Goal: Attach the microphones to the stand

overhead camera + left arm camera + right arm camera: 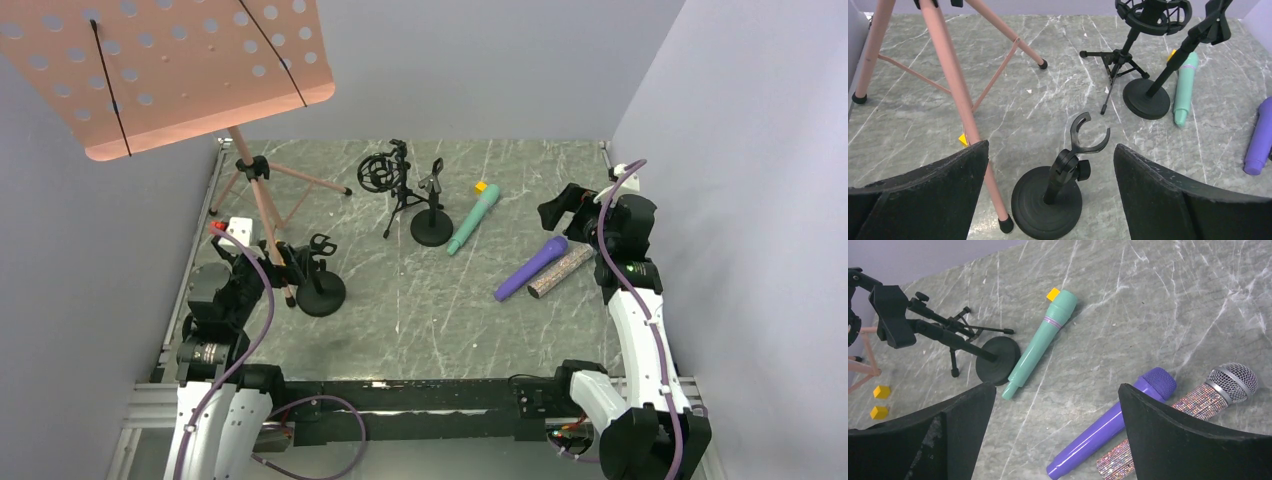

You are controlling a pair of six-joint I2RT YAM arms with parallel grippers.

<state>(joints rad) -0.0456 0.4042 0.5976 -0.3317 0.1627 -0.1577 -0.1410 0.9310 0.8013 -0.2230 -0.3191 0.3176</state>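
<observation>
Three microphones lie flat on the marble table: a teal-green one [474, 220] [1185, 87] [1040, 342], a purple one [531, 268] [1260, 137] [1113, 425], and a glittery one with a silver mesh head [561, 271] [1213, 397] beside it. A black round-base stand with an empty clip [321, 285] [1058, 185] stands just ahead of my open, empty left gripper [283, 262] [1050, 145]. A second round-base stand [431, 215] [1148, 95] [948, 337] and a tripod stand with a shock mount [385, 180] [1133, 35] stand behind. My right gripper [562, 208] [1057, 386] is open and empty above the purple microphone.
A pink music stand [180, 70] rises at the far left; its tripod legs [948, 75] spread close to my left gripper. Small yellow cubes lie by the teal microphone's head [1053, 293], at the left [881, 391] and by a pink leg [963, 139]. Grey walls enclose the table.
</observation>
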